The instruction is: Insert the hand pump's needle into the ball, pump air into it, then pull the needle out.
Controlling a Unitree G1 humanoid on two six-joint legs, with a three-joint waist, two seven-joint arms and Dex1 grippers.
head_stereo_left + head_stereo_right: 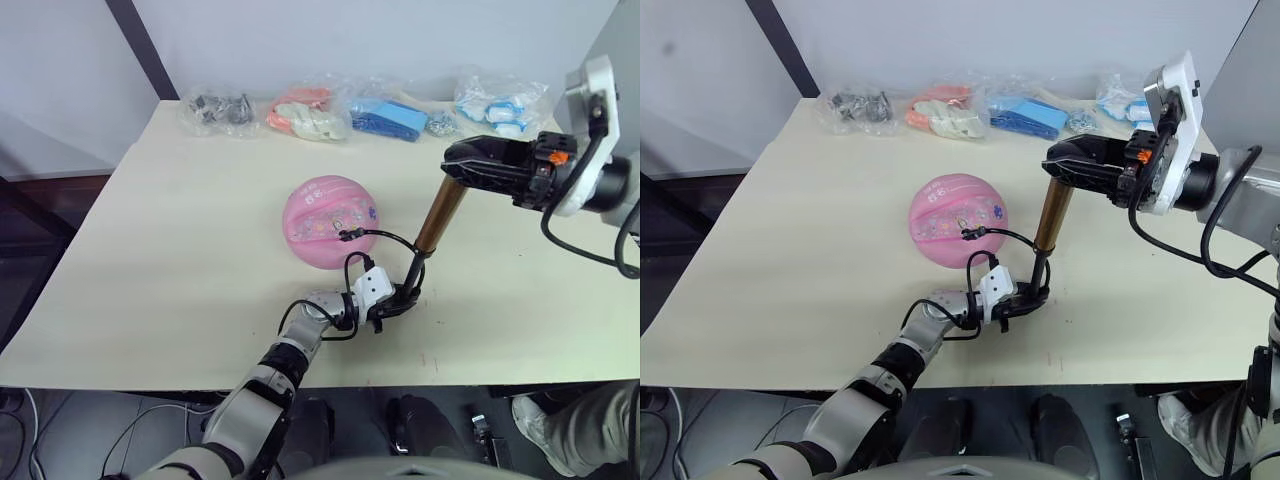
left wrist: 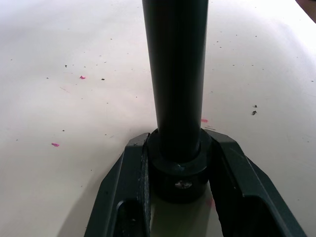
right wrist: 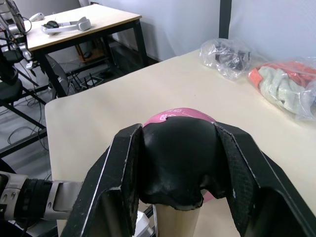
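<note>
hand pump [image 1: 440,216]: upright, base on bench [image 1: 180,250]
left gripper [image 1: 392,300]: fingers clamped on its foot
right gripper [image 1: 470,165]: fingers clamped on its top cap
needle [image 1: 343,236]: seemingly in ball [image 1: 330,221]

The left arm reaches low across the table, its left gripper [image 1: 392,302] closed around the foot of the hand pump [image 1: 436,222] — fingers [image 2: 129,187] pressed to either side of the black base. The right arm comes in from the right, elbow bent, its right gripper [image 1: 1064,162] clamped on the pump's black top cap.
</note>
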